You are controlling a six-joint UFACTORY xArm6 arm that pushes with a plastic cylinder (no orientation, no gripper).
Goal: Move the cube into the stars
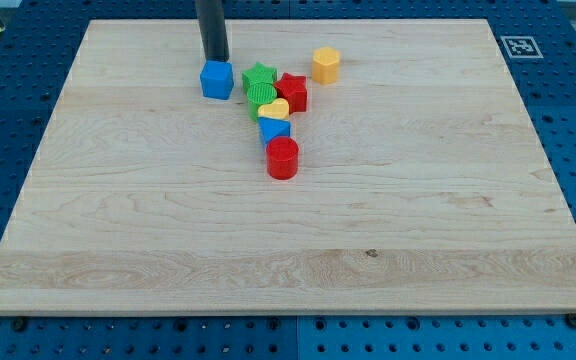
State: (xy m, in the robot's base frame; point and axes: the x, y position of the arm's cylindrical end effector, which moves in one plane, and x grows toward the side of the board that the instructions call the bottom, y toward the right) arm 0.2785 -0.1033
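Note:
A blue cube (217, 80) sits near the view's top, left of centre. My tip (216, 60) is right behind it, at its top edge, and seems to touch it. Just right of the cube lies a green star (259, 77) and, further right, a red star (292, 92). A small gap separates the cube from the green star. The two stars touch each other.
A green round ribbed block (262, 98), a yellow heart (276, 108), a blue block (274, 128) and a red cylinder (282, 158) form a chain below the stars. A yellow hexagonal block (326, 65) stands apart at the right. The wooden board (118, 250) lies on a blue pegboard.

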